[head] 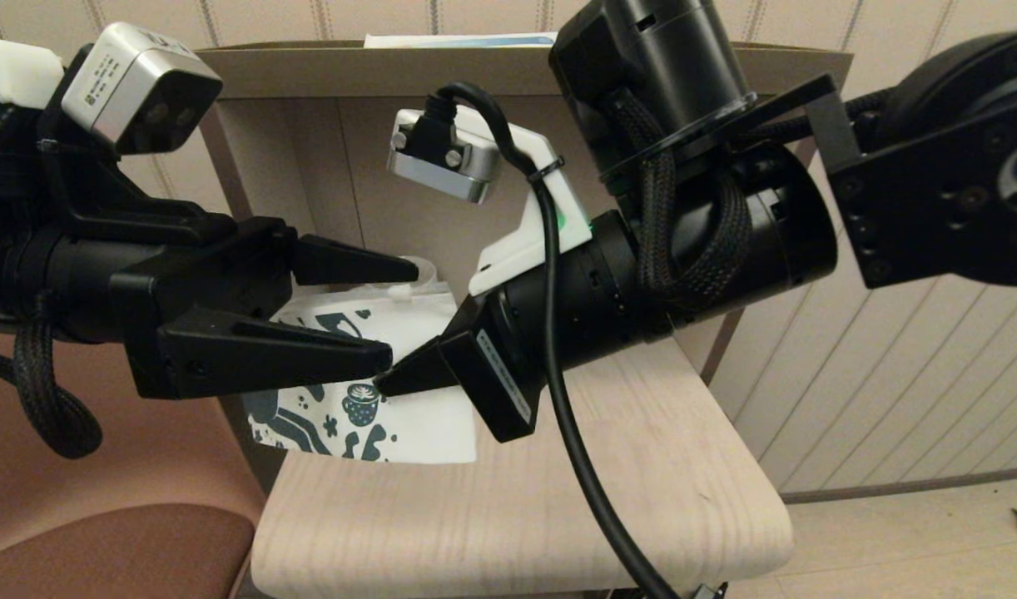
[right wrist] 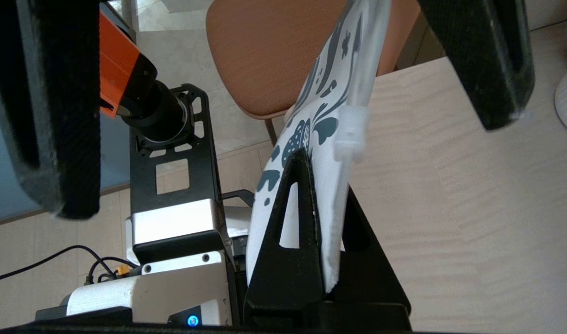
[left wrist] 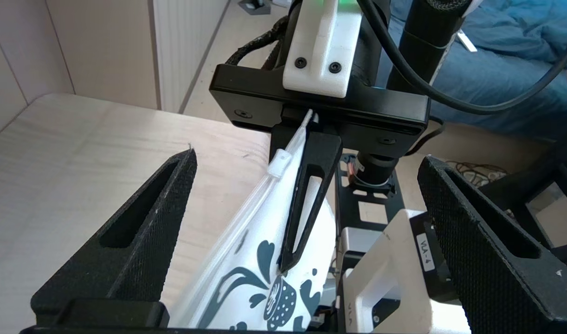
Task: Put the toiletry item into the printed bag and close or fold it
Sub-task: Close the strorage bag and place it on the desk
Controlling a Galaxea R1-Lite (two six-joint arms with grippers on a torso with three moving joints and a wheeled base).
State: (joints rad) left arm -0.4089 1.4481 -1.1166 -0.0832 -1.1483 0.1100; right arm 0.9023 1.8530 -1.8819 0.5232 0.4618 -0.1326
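Standing before a panelled wall, the pale wood counter [head: 558,499] has a brown chair [head: 109,549] at its left. The left end effector [head: 384,312] hangs spread wide beside the printed bag [head: 425,424], which the right end effector [head: 385,386] holds upright above the counter, fingers pressed together on its edge.

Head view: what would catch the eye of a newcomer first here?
The printed bag hangs above the pale wooden table, pinched edge-on in the shut right claw. Facing it, the left claw stands open around the bag's upper part, touching nothing. The bag's white zipper slider sits near the right claw's base.
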